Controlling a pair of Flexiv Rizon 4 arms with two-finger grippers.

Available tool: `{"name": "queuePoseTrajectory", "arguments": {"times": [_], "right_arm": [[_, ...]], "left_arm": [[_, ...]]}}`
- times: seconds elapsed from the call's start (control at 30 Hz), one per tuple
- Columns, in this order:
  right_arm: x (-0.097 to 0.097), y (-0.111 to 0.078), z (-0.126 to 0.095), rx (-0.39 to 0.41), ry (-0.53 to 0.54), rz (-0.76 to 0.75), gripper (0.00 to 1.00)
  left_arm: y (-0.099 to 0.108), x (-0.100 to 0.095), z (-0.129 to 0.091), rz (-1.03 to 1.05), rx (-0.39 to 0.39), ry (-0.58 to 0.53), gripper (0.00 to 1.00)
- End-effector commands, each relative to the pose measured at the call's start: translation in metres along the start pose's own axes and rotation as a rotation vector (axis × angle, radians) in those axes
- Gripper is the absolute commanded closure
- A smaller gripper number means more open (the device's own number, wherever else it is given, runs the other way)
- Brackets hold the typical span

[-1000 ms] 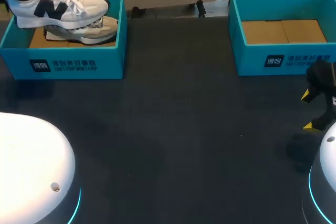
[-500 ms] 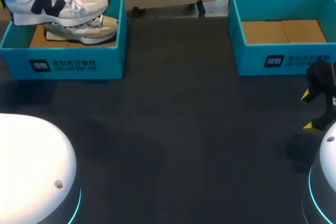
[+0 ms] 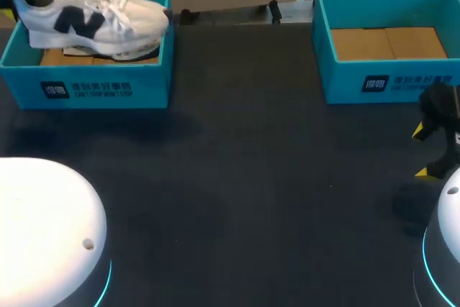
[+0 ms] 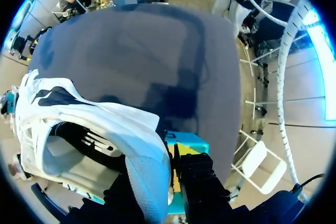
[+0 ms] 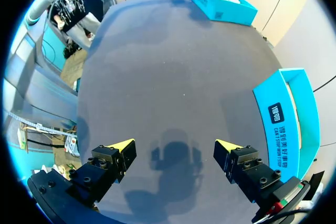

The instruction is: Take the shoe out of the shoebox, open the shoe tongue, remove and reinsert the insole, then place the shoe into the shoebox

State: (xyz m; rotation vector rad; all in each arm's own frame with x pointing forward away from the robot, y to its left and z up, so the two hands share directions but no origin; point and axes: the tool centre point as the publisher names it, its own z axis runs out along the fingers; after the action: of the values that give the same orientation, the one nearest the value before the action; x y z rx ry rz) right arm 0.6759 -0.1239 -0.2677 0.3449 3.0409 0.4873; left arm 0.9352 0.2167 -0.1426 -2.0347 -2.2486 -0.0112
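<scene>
The shoe (image 3: 93, 16) hangs just above the shoebox (image 3: 100, 88), with the left hand (image 4: 165, 167) clamped on its heel collar. It looks light, with a soft upper and a stiffer sole, so it may swing from the heel. The right hand (image 5: 173, 148), fingers apart, is well away from the shoebox, over the tabletop (image 3: 237, 177).

shoe (image 3: 115, 23): soft mesh cloth | shoebox (image 3: 86, 88): matt cardboard | table (image 3: 237, 177): matt, finely rough

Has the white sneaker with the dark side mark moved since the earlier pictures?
Yes. The white sneaker has shifted toward the table's middle: its toe now reaches the right wall of the left blue shoebox; earlier it stopped short.
</scene>
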Motion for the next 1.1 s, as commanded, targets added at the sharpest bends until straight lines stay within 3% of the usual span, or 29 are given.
{"name": "queuePoseTrajectory", "arguments": {"times": [0.03,0.1,0.7,0.8,1.1], "right_arm": [[0.001,0.0,0.001,0.003,-0.002,0.001,0.0],[0.001,0.0,0.001,0.003,-0.002,0.001,0.0],[0.001,0.0,0.001,0.003,-0.002,0.001,0.0],[0.001,0.0,0.001,0.003,-0.002,0.001,0.0],[0.001,0.0,0.001,0.003,-0.002,0.001,0.0]], "left_arm": [[-0.058,-0.018,0.003,-0.022,-0.108,-0.002,1.0],[-0.078,-0.03,0.007,-0.018,-0.108,-0.028,1.0],[-0.084,-0.032,0.007,0.006,-0.09,-0.039,1.0],[-0.095,-0.048,0.011,0.03,-0.07,-0.051,1.0],[-0.156,-0.107,0.035,0.138,0.014,-0.066,1.0]]}}
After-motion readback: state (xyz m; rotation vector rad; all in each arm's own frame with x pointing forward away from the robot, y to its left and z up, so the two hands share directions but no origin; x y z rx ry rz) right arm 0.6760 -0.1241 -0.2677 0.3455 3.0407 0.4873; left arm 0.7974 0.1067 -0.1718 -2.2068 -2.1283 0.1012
